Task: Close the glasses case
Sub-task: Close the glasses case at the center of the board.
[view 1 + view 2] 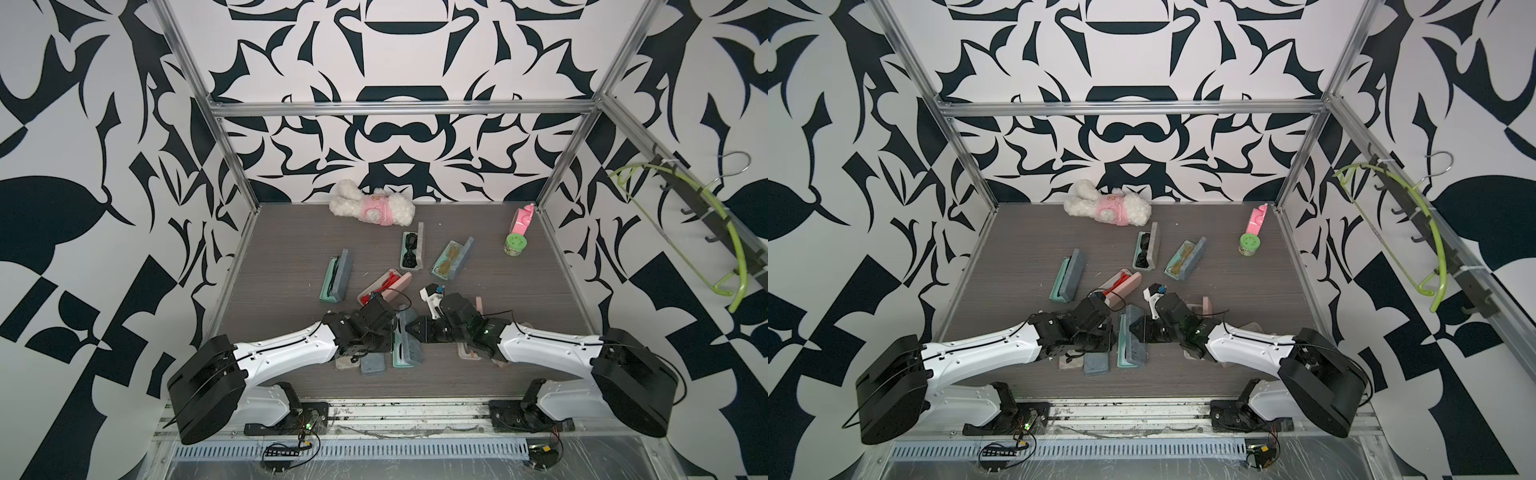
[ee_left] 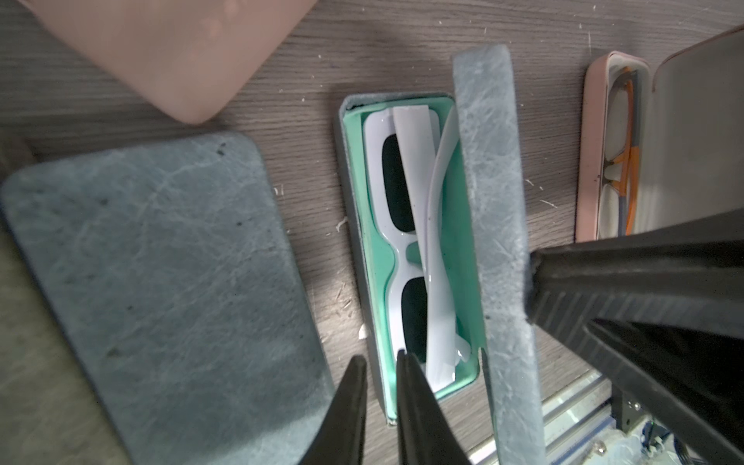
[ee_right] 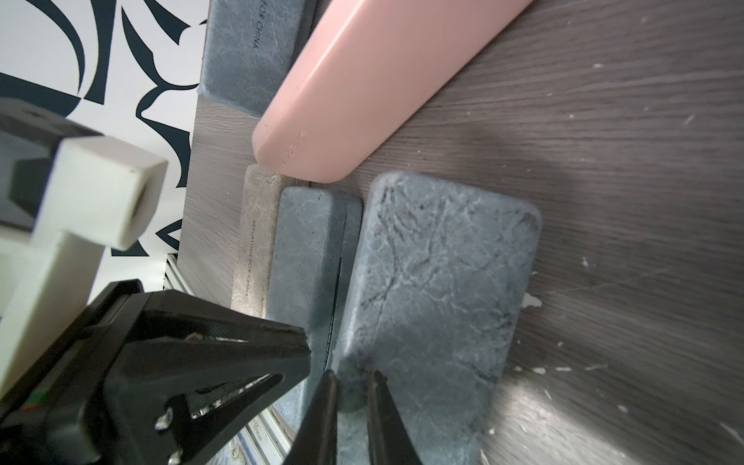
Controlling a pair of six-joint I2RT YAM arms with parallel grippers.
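Open glasses case lies between the arms: left pincer is held closed at the side of its base; right pincer, clenched empty, touches the upright lid.

Robot lab cell, aluminium frame, patterned walls, wood-grain tabletop

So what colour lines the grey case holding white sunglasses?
Mint green lining; grey case shows best in left wrist view.

Black-and-white patterned walls, aluminium frame, grey wood-grain tabletop
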